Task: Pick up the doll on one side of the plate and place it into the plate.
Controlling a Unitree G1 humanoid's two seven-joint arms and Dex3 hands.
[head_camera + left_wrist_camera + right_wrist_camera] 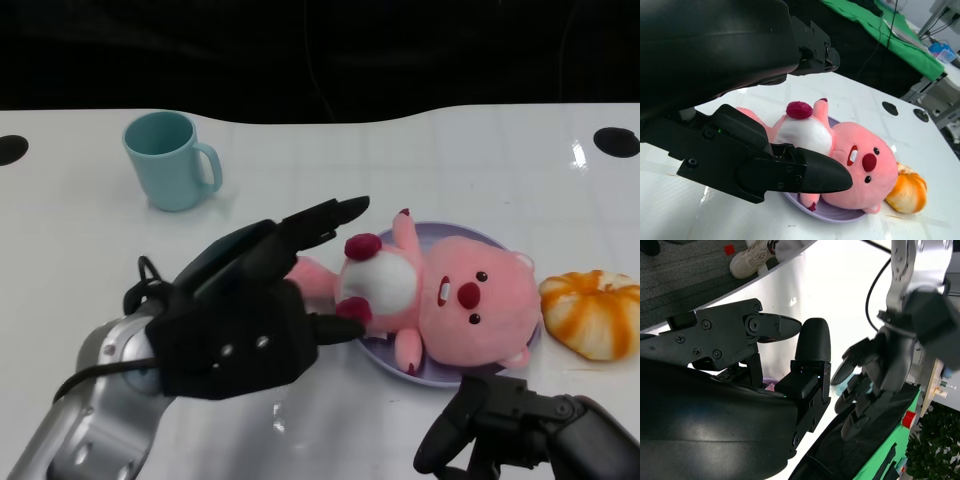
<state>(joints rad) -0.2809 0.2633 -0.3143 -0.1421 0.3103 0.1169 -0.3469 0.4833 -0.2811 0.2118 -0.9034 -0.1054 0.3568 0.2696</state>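
Note:
The pink plush doll point(450, 300) lies on its back across the lavender plate point(470, 236), head toward my right, legs hanging over the plate's left rim. My left hand point(250, 310) sits at the doll's legs with its fingers spread: the upper fingers reach over a foot and the thumb lies beside the lower leg, with no clear grip. The left wrist view shows the doll point(840, 150) resting on the plate point(840, 214) between the parted fingers of the hand point(730, 150). My right hand point(520, 430) hovers empty near the table's front edge, just below the plate.
A light blue mug point(172, 160) stands at the back left. An orange-and-white bread bun point(595, 312) lies right of the plate, close to the doll's head. The table's dark far edge runs along the back.

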